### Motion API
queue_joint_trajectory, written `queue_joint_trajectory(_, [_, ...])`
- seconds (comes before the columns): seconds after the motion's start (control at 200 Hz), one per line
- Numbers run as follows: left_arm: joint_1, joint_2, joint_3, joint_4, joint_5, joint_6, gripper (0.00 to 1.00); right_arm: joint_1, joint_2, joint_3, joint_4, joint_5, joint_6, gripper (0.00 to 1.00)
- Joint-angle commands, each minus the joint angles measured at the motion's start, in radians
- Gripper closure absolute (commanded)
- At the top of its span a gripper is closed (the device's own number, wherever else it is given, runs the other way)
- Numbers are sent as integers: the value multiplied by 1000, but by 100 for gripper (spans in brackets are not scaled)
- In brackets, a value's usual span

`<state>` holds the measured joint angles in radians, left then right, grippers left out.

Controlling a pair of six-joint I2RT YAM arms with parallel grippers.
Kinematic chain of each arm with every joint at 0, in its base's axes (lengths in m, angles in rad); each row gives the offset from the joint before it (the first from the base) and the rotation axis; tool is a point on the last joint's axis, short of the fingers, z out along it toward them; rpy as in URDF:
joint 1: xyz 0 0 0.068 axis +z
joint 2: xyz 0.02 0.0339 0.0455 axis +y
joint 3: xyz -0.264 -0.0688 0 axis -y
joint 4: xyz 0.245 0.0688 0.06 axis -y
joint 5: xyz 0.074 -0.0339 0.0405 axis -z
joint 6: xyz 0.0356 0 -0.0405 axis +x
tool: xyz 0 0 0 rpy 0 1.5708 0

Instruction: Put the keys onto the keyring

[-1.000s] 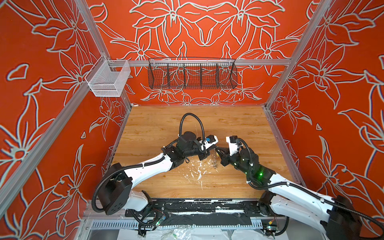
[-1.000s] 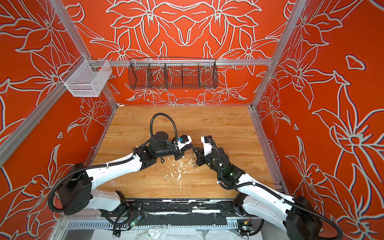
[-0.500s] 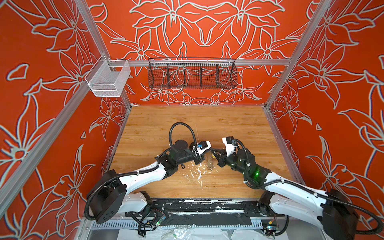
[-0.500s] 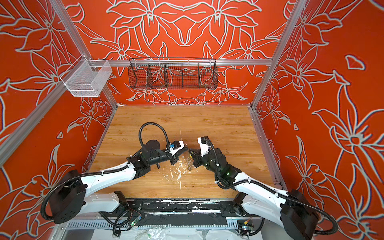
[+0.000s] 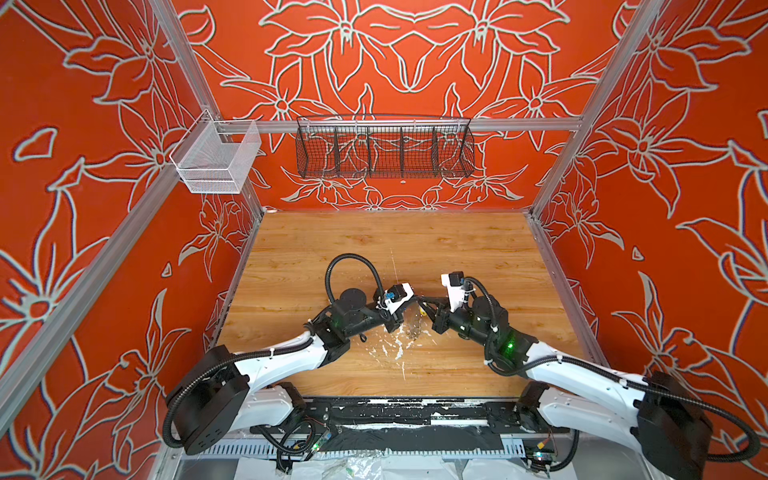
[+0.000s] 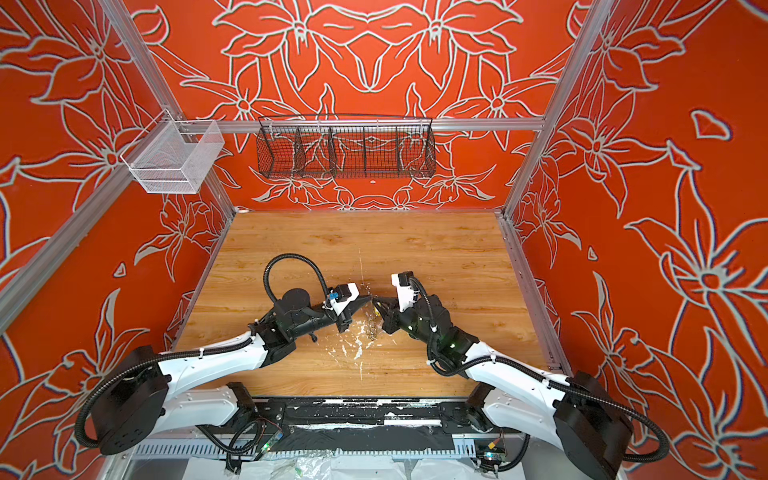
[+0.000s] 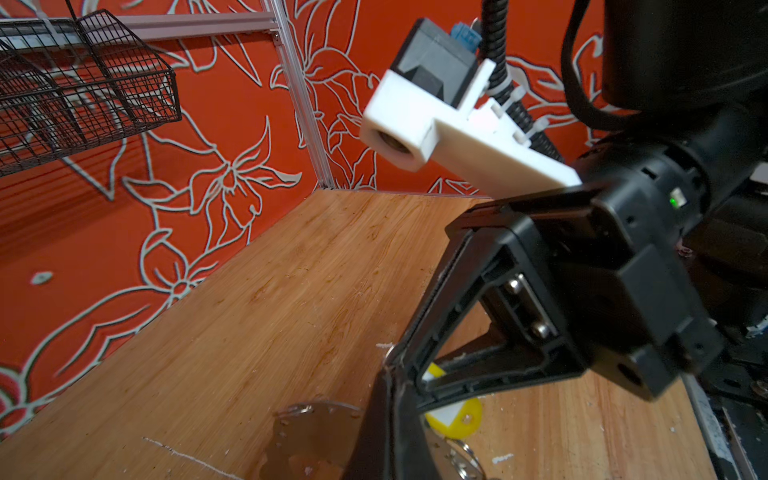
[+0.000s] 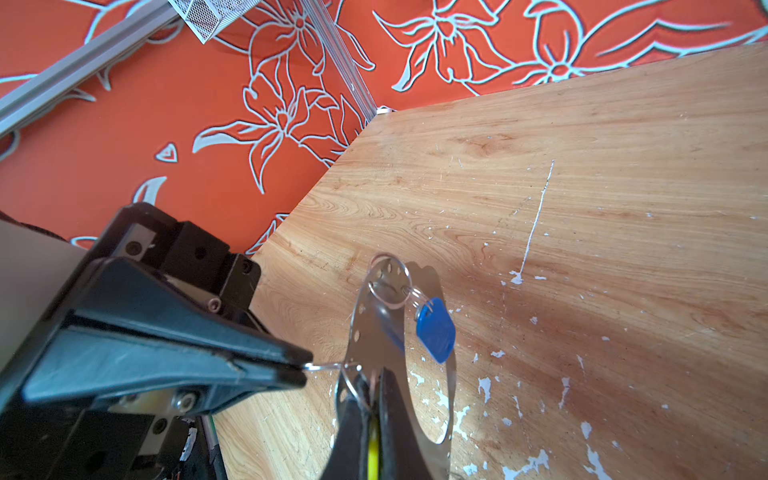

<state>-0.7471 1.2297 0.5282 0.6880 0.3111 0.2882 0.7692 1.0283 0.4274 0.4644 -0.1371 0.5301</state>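
Arms shift left. Left gripper pinches a keyring loop, right gripper pinches yellow key; blue key already hangs there.

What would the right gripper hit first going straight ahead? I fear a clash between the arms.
Most likely the keyring, just ahead of the right gripper holding the yellow key, by the split ring pinched by the left gripper; depth is unclear.

- Flat shiny metal keyring with small holes along its edge, held up on edge above the wooden table.
- Blue key tag hanging from a thin wire ring on it.
- Yellow key tag close beside it.
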Motion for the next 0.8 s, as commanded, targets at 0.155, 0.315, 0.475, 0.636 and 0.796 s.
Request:
queue_joint_trajectory(0.155, [-1,-38,57,10,22,17,86,-20,-23,17,-63,103,-5,100])
queue_joint_trajectory(0.315, [1,-40,79,-43,8,26,74,-20,-53,16,-89,122,-19,100])
queue_joint_trajectory(0.475, [2,-44,92,-83,18,53,66,-20,-83,15,-123,143,-36,100])
queue_joint_trajectory(0.636, [2,-1,192,-264,83,105,64,-20,-100,17,-137,154,-48,100])
queue_joint_trajectory(0.796, [1,60,260,-346,102,112,63,-20,-105,19,-149,166,-57,100])
